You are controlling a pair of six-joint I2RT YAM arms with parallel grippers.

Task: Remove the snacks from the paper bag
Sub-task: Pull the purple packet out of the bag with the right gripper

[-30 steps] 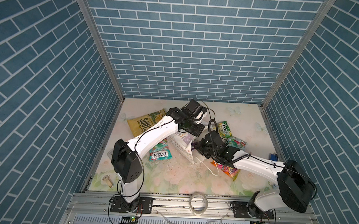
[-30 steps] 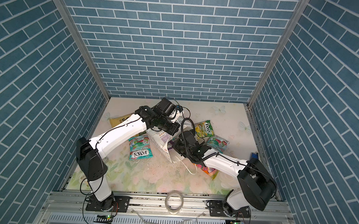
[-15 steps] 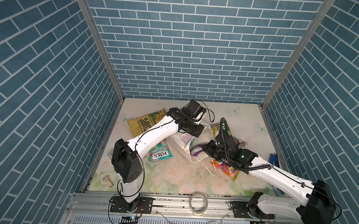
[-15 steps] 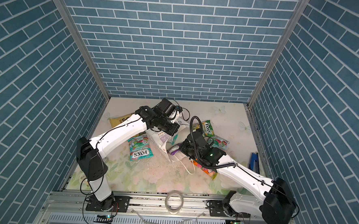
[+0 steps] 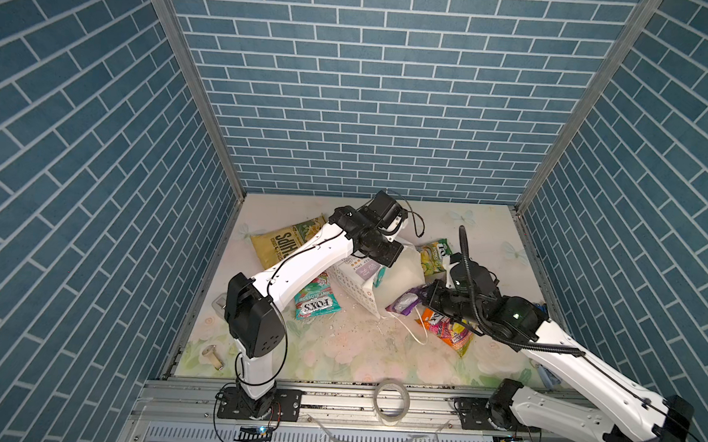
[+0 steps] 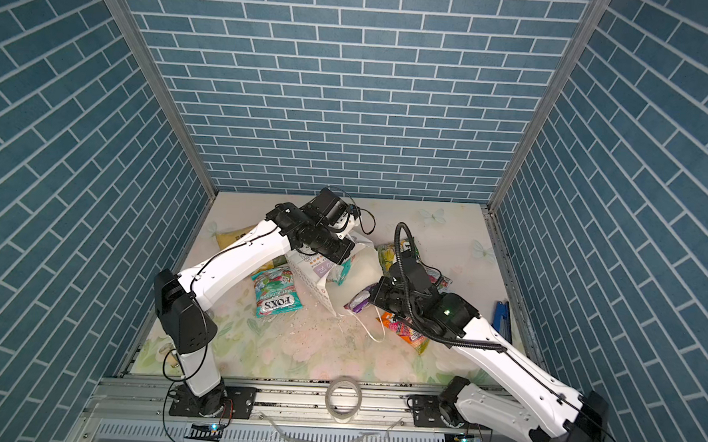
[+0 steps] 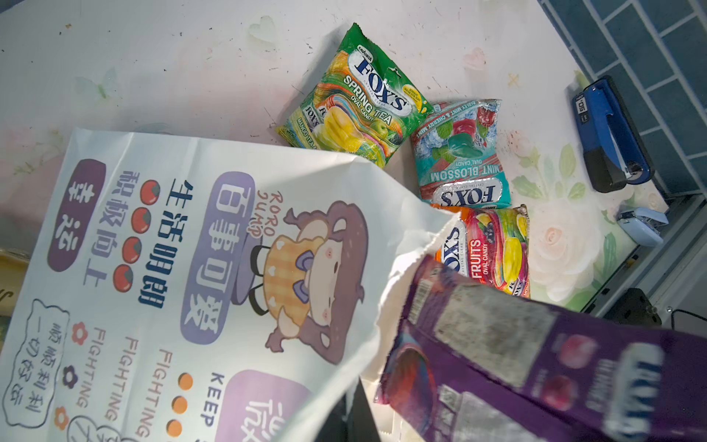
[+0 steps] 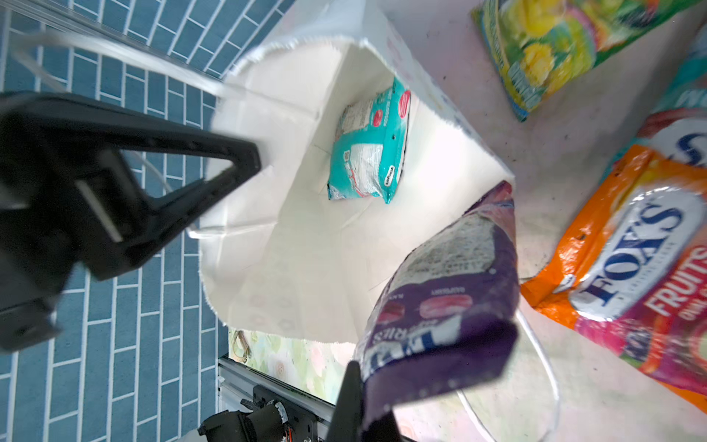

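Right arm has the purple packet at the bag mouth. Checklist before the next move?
1. Hold of right gripper on purple packet: ok, shut on one end.
2. Packet out of paper bag: not ok, its far end is at the rim.
3. Mouth held open by left gripper: ok, clamped on the rim.
4. Packet free of string handle: cannot tell, the string runs behind it.
5. Bag emptied: not ok, a teal packet lies inside.
6. Drop spot: ok, bare patch of table in front of the bag.
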